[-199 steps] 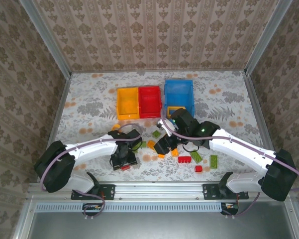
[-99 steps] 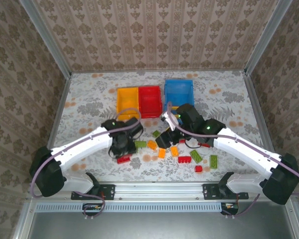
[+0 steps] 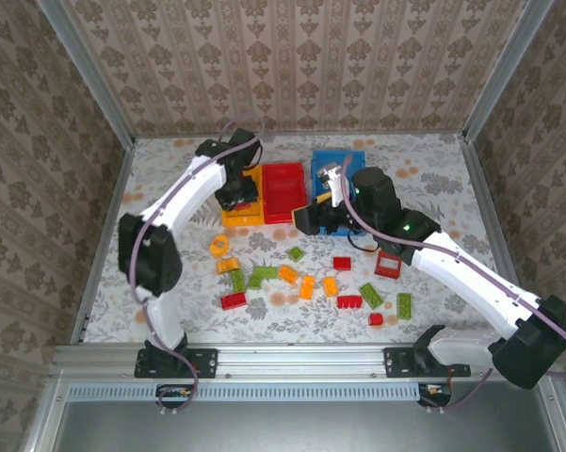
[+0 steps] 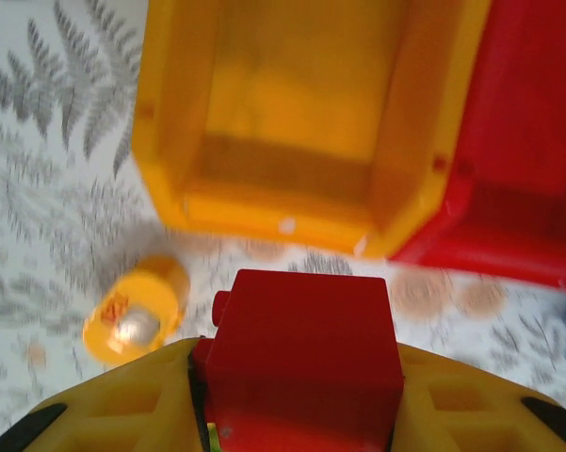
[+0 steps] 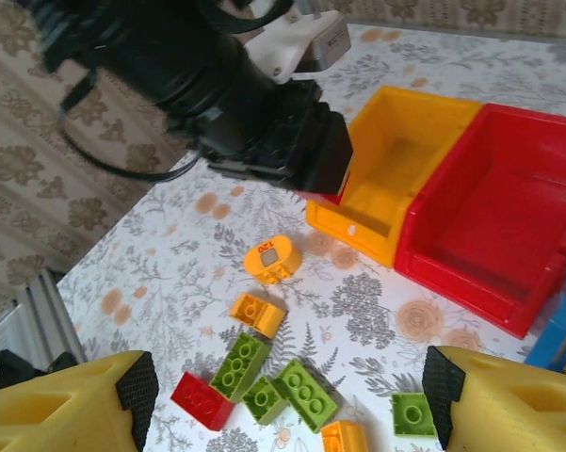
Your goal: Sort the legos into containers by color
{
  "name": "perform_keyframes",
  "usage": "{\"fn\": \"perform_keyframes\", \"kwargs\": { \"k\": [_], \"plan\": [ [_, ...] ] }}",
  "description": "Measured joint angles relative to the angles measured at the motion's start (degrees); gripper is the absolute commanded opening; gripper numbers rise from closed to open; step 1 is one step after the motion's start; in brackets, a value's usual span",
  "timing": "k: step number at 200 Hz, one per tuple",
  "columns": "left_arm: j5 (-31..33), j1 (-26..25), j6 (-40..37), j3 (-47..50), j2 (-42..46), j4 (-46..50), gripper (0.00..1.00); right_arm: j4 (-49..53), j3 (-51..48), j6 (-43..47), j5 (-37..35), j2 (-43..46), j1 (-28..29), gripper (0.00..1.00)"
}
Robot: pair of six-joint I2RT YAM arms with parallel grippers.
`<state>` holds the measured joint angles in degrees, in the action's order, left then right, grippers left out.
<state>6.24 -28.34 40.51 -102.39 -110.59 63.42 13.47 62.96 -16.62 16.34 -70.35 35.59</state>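
Patterned wallpaper closes in three sides of your cell, and the floral tabletop carries everything. At its far middle you have the yellow bin and the red bin pressed side by side. The blue bin stands just to their right, apart from the red one.

Your left end effector is clamped on a red brick, which hangs in the air off the tabletop. From above, you see this end effector over the near part of the yellow bin, close to the wall next to the red bin. From the left wrist, the brick sits in front of the yellow bin's near wall.

A round orange piece lies on the tabletop just in front of the yellow bin's near left corner.

Your right end effector stands wide open with nothing between its fingers. In the top view it hangs above the tabletop, on the near side of the gap between the red and blue bins.

Loose legos are spread across the near half of the tabletop. Below the right wrist you have a cluster of green bricks, a low red piece just beside them and an orange brick near the round piece. Further right lie a red square frame, a red plate and two green pieces.
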Motion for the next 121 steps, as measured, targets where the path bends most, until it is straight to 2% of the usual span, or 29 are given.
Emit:
{"fn": "perform_keyframes", "kwargs": {
  "k": [27, 47, 94, 121],
  "plan": [
    [0.33, 2.12, -3.28, -6.73, -8.39, -0.48, 0.38, -0.04, -0.11, -1.18, -1.33, -0.02, -0.22, 0.77],
    [0.24, 3.1, -4.61, -8.09, -11.63, -1.2, 0.41, -0.2, -1.31, -2.12, -2.05, 0.11, -0.59, 0.77],
    [0.0, 3.67, -5.95, -8.02, -14.29, -1.27, 0.59, -0.02, -4.2, -4.0, -3.58, 0.22, -1.84, 0.77],
    [0.0, 3.3, -5.88, -7.43, -14.14, -1.4, 0.63, 0.2, -4.96, -4.2, -4.2, 0.24, -1.97, 0.77]
  ]
}}
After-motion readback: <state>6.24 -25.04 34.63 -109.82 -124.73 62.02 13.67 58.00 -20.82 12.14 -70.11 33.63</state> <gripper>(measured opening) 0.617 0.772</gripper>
